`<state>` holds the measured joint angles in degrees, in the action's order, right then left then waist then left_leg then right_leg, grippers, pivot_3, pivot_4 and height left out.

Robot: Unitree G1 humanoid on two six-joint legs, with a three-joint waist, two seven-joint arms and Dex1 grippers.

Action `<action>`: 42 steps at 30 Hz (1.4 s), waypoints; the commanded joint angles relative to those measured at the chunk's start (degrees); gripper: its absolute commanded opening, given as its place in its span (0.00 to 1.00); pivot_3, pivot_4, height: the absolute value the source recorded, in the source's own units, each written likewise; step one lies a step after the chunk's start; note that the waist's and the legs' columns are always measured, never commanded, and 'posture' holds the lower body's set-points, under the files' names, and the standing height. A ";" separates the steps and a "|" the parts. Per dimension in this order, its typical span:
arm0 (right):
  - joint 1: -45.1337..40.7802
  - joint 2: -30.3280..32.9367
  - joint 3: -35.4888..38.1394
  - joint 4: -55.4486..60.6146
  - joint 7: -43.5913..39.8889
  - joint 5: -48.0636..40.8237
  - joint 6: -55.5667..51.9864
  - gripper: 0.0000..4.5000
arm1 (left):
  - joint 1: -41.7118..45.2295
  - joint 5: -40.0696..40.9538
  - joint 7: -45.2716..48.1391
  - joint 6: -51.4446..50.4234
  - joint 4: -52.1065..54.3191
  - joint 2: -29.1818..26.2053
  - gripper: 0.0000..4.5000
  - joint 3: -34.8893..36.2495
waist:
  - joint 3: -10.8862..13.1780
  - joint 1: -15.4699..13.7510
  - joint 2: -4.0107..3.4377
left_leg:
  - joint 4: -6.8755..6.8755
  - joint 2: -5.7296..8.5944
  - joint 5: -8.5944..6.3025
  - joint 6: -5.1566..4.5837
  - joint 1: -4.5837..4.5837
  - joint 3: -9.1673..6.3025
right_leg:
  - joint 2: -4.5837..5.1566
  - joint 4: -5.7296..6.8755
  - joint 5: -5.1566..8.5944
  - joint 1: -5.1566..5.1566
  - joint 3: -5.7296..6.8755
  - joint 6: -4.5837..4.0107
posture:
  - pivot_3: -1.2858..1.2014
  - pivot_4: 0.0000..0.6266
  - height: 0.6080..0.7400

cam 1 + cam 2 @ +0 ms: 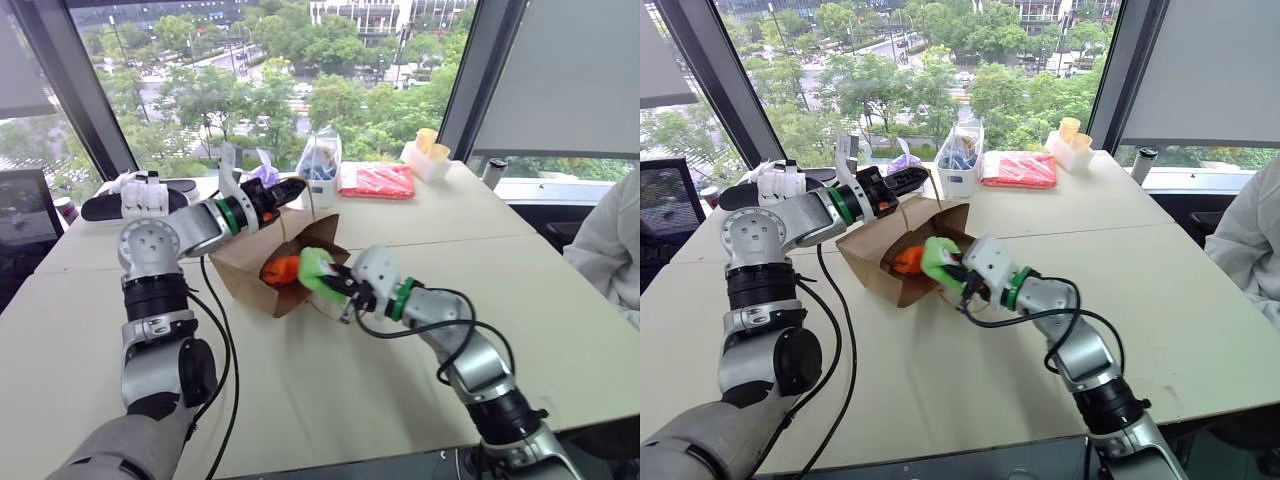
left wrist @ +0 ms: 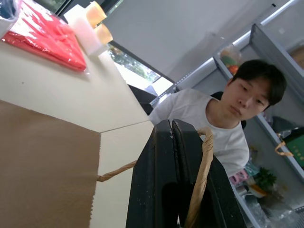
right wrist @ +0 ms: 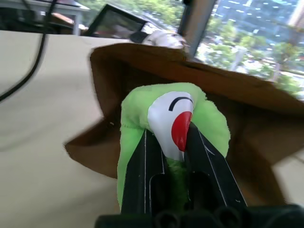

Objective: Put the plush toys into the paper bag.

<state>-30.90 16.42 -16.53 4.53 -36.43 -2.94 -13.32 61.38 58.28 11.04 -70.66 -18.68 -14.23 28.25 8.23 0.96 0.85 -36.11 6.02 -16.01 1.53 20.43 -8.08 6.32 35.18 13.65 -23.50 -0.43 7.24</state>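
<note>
Carrying the green plush toy (image 1: 316, 268) at frame centre, the right pincer (image 1: 338, 283) is closed tight on it, just at the paper bag (image 1: 250, 272) mouth, where the orange plush toy (image 1: 281, 270) already lies. The left pincer (image 1: 296, 187), fully closed, pinches the bag's handle (image 2: 201, 176). Better push deeper inside before releasing, keeping the mouth held up.

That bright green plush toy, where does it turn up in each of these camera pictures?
Left eye view: green plush toy at centre, pinched in the right gripper at the paper bag's mouth.
Right eye view: same spot, a little left of centre.
Left wrist view: it isn't in this picture.
Right wrist view: centre, between the black fingers.
Shared landmark: the brown paper bag.
</note>
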 commanded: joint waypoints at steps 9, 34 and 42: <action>-16.14 -6.64 -2.42 -30.32 14.23 13.85 14.53 0.01 | -1.10 4.34 -1.90 -2.22 4.30 0.18 0.00 1.67 | 0.00 0.14 0.01 | 0.07 0.02 0.00 0.00 0.02 -0.03 | 0.01 0.02 -0.01 -0.07 -0.05 -0.01 | 0.52 0.24 1.00; -13.81 -6.96 -0.76 -31.31 14.14 15.63 24.23 0.98 | -1.45 6.25 -2.97 -1.10 3.31 0.14 0.00 1.43 | 0.00 1.58 0.01 | 0.07 0.04 0.00 0.00 0.03 -0.04 | 0.01 0.01 -0.01 -0.08 -0.08 -0.01 | 0.52 0.24 1.00; 1.38 -2.28 10.12 -5.92 9.09 2.31 7.53 0.98 | -1.74 6.61 -3.19 -0.81 3.09 -0.16 0.00 1.64 | 0.00 0.94 0.01 | 0.05 0.06 -0.01 -0.01 0.06 -0.09 | 0.01 -0.05 -0.01 -0.03 -0.08 0.00 | 0.52 0.24 1.00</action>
<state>-29.88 13.13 -9.63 -6.41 -27.06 1.88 -2.31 58.77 63.35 7.62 -72.04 -16.84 -13.61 29.09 8.23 1.90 0.86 -36.07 6.08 -16.02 1.52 20.49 -8.17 6.34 35.14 13.64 -23.52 -0.51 7.23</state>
